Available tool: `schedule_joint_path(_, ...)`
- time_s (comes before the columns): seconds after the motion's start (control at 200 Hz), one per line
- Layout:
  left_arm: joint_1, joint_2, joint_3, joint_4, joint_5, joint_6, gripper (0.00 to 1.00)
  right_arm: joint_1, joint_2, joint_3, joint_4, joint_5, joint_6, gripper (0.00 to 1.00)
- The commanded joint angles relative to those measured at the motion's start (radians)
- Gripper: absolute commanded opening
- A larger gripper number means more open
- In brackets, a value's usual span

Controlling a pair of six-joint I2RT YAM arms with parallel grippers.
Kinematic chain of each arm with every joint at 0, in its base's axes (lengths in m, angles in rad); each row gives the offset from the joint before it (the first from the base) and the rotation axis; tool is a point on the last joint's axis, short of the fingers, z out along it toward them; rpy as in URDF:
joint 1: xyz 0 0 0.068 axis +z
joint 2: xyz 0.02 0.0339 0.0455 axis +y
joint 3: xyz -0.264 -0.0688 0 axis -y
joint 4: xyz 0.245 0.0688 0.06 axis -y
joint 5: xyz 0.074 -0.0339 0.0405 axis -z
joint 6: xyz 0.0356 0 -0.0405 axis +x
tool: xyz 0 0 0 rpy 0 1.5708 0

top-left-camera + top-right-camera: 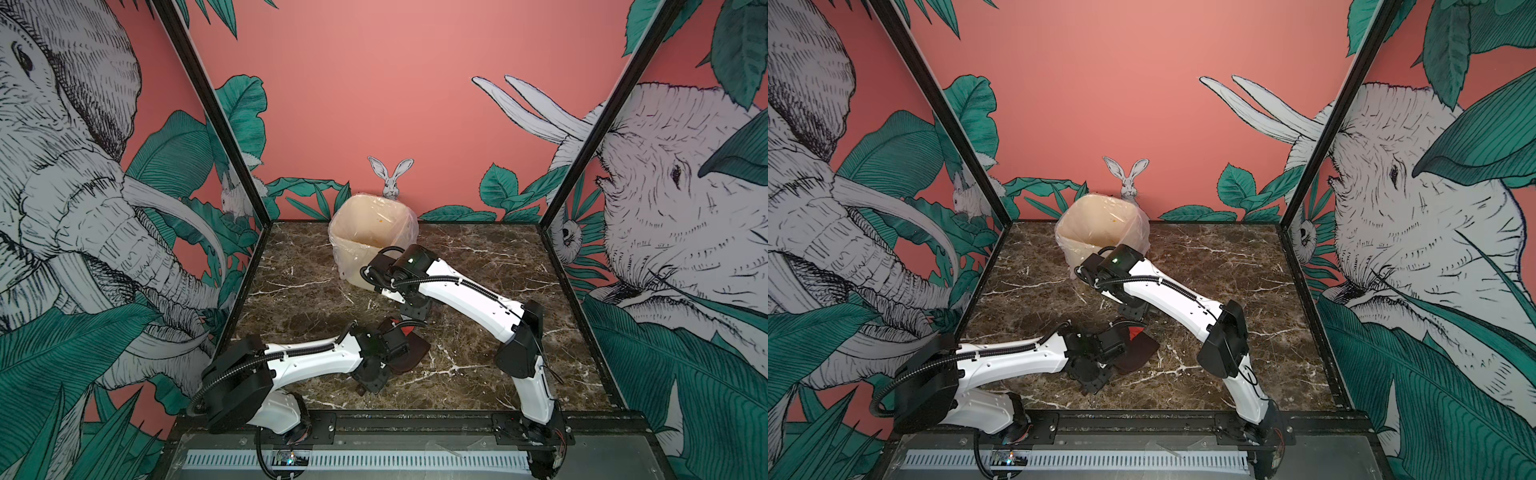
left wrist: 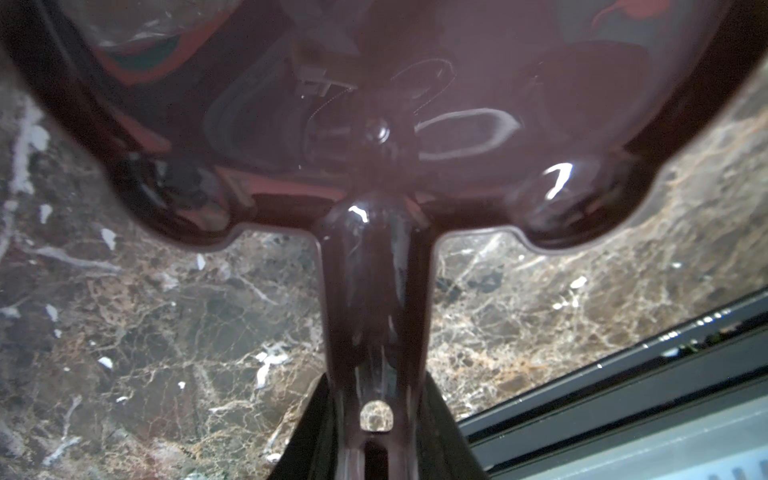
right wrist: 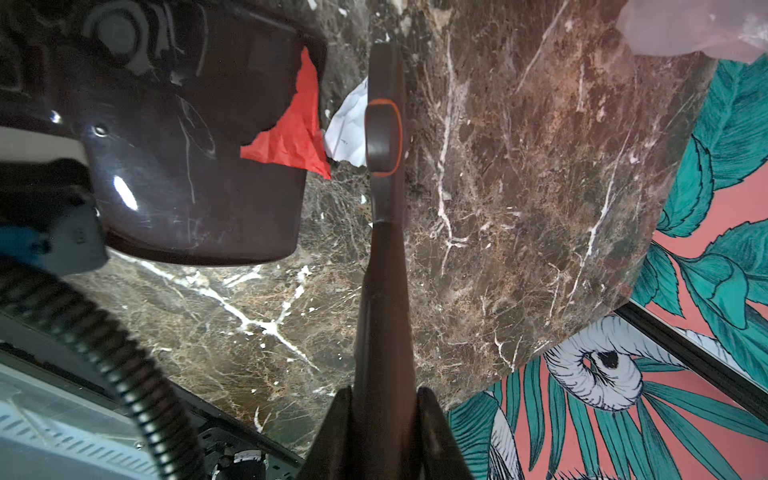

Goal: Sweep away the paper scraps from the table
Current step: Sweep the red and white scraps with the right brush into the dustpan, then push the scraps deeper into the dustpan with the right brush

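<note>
Overlapping dustpan point(image 3: 187, 166), red scrap point(image 3: 293, 139), white scrap point(image 3: 347, 131) with illegible marks

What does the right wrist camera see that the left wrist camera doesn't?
Only the right wrist view shows a red scrap on the edge of the dustpan, a white scrap beside it, the brush in the right claw, and the painted wall. Only the left wrist view shows the pan's handle in the left claw. Both show the dustpan and the marble table.
</note>
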Motion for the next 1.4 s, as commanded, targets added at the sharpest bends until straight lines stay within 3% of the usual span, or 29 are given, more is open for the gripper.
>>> schedule_joint_path(0.0, 0.010, 0.003, -0.002, -0.024, 0.007, 0.013, 0.00, 0.038, -0.049, 0.027, -0.108, -0.143, 0.031, 0.00)
schedule_joint_path(0.205, 0.011, 0.005, 0.006, -0.042, 0.034, 0.007, 0.00, 0.027, -0.054, 0.048, -0.125, -0.011, 0.049, 0.00)
schedule_joint_path(0.58, 0.009, -0.022, 0.011, -0.063, 0.043, -0.016, 0.00, 0.007, 0.043, 0.061, -0.060, 0.100, 0.022, 0.00)
schedule_joint_path(0.77, 0.009, -0.046, 0.003, -0.089, 0.062, -0.035, 0.00, 0.025, 0.058, 0.044, -0.067, 0.052, 0.006, 0.00)
schedule_joint_path(1.045, 0.009, -0.050, 0.029, -0.129, 0.047, -0.036, 0.00, 0.095, -0.006, 0.004, -0.107, -0.108, 0.032, 0.00)
schedule_joint_path(1.396, 0.009, -0.041, 0.036, -0.130, 0.030, -0.036, 0.00, 0.160, -0.088, 0.062, -0.152, -0.279, 0.098, 0.00)
